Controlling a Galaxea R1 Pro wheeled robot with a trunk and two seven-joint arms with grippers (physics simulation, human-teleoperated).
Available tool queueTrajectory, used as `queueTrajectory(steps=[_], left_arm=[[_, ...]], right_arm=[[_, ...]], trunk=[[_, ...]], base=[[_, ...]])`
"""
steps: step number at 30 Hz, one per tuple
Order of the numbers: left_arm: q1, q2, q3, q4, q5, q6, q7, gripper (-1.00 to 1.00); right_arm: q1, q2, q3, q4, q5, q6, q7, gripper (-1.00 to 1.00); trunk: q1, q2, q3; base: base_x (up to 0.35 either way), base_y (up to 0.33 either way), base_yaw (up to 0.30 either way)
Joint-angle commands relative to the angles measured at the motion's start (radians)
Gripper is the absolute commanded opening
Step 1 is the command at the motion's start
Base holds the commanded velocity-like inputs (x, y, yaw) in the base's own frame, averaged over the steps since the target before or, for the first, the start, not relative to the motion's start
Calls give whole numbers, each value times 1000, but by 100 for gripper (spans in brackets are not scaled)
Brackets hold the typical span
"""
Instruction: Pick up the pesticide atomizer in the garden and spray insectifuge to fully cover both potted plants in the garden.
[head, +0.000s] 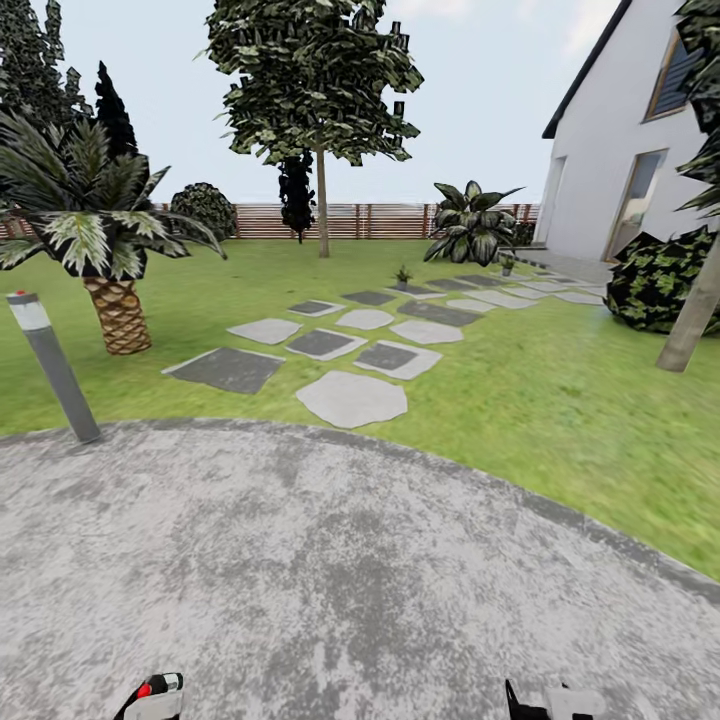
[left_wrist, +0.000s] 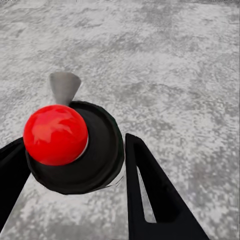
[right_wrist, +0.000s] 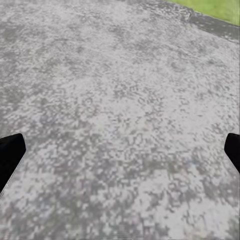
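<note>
The garden's lawn (head: 560, 400) lies ahead, crossed by grey stepping stones (head: 352, 398) and closed off by a brown slatted fence (head: 380, 220). Two small potted plants stand far off beside the stones, one (head: 403, 275) near the middle and one (head: 507, 264) further right. The pesticide atomizer is in view. My left gripper (left_wrist: 72, 142) is closed on the atomizer over grey paving, and a red ball on a black disc (left_wrist: 55, 134) shows between its fingers. My right gripper (right_wrist: 123, 145) is open and empty above the same paving. Both arms just peek in at the head view's lower edge.
I stand on a round grey paved patch (head: 350, 560). A leaning grey bollard (head: 55, 370) marks its left edge. A palm (head: 100, 240), a tall tree (head: 320, 150), a striped-leaf plant (head: 470, 225), a dark bush (head: 660, 280) and a white house (head: 620, 150) ring the lawn.
</note>
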Motion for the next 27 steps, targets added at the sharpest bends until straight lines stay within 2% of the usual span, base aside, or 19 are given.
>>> queueTrajectory(steps=[1,27], left_arm=[[-1,0,-2,1,7,-3,-1,-100],[-1,0,-1,1,4,-3,-1,-100]], right_arm=[[-1,0,-8,1,10,-3,0,100],[-1,0,-8,1,10,-3,3,100]], trunk=[[0,0,-1],[0,0,-2]], base=[[336,0,0],[336,0,0]])
